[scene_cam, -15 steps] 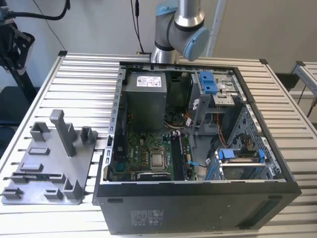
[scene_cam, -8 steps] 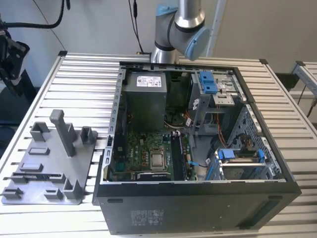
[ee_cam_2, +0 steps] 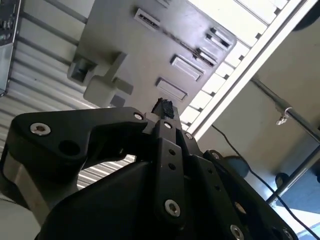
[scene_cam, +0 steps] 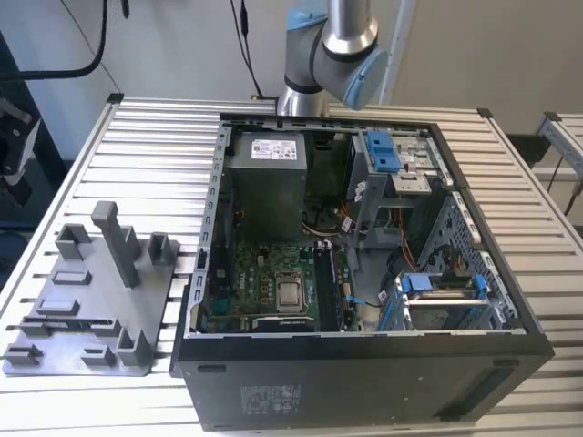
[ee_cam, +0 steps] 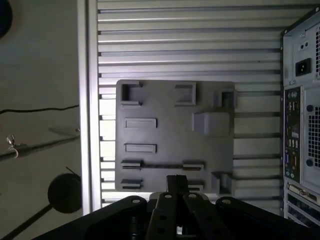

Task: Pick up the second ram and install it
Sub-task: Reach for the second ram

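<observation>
Pincer closed; one grey fixture plate, one case.

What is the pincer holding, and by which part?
Cannot be told; the pincer faces the fixture, and what sits at its tip is unclear.

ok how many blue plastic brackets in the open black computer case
2. One blue plastic bracket sits at the far end of the black case; the other at the exterior view's right, nearer the camera. More may be hidden.
</observation>
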Motion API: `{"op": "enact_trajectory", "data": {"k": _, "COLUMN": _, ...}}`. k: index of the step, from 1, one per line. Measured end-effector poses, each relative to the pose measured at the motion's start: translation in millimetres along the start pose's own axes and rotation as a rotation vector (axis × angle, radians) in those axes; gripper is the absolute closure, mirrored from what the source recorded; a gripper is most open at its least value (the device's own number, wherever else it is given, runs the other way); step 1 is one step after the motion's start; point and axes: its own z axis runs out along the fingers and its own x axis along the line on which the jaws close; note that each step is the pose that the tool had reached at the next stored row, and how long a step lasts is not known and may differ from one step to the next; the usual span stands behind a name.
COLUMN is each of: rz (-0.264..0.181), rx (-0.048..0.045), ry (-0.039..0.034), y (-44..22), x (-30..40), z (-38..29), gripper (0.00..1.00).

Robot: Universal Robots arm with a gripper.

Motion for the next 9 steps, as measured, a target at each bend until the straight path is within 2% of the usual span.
{"op": "enact_trajectory", "data": {"k": 3, "rz": 0.000, "rx": 0.0000, "ry": 0.0019, "y": -6.6, "x": -0.4, "z": 0.7, "gripper": 0.89}}
{"op": "enact_trajectory", "data": {"k": 9, "rz": 0.000, "rx": 0.0001, "ry": 0.0021, "y": -7.1, "x": -0.4, "z": 0.7, "gripper": 0.89}}
